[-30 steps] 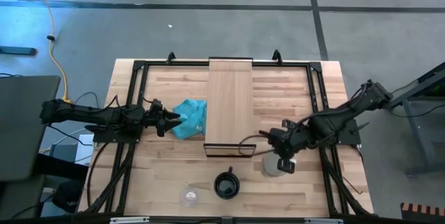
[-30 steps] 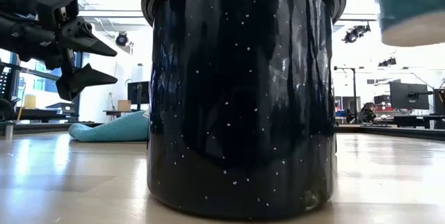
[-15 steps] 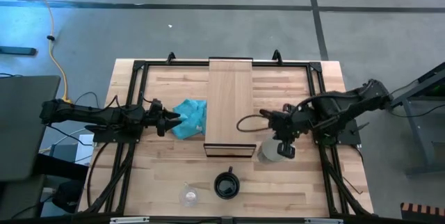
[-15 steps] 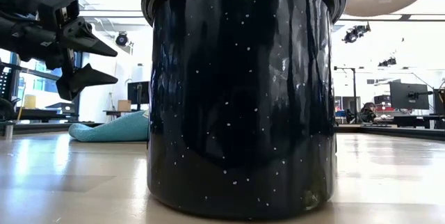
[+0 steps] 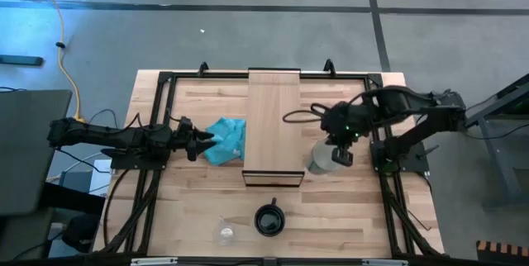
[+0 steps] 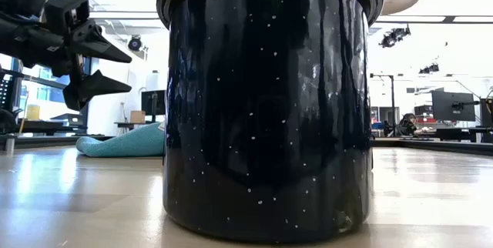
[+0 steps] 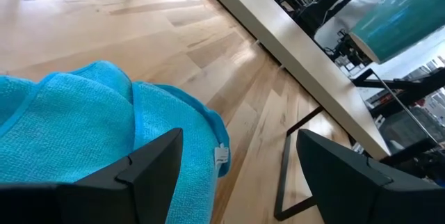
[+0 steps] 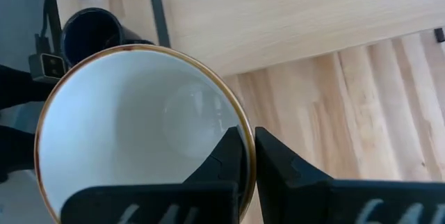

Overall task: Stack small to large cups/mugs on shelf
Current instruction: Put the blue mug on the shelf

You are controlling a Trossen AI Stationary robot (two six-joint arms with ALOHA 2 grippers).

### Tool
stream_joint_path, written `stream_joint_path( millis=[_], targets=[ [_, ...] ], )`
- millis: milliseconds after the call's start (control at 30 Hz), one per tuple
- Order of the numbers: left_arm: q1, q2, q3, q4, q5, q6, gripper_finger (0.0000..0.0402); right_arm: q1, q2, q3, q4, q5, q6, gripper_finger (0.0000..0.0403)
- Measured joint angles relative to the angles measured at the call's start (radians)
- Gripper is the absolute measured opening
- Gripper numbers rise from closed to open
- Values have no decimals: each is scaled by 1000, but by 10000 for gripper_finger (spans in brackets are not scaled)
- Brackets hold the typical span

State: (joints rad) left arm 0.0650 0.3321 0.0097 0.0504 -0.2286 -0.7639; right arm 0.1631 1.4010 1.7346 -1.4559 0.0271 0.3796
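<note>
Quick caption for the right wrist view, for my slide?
Right claw pinches the rim of the large teal handled mug, beside the long light-wood shelf.

Three vessels are in view around the one shelf (image 5: 274, 125): one teal mug (image 5: 322, 158) just beside its right edge, one black mug (image 5: 268, 219) past its dark front edge, and one clear glass cup (image 5: 224, 232) beside that mug. One teal cloth (image 5: 226, 140) lies against the shelf's left side, and two arms flank it.
</note>
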Motion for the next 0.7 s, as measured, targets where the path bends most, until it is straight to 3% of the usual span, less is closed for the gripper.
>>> stream_joint_path(
  millis=[700],
  targets=[
    [0,0,0,1,-16,0,271,-325,2,1,31,-90,-298,0]
  ],
)
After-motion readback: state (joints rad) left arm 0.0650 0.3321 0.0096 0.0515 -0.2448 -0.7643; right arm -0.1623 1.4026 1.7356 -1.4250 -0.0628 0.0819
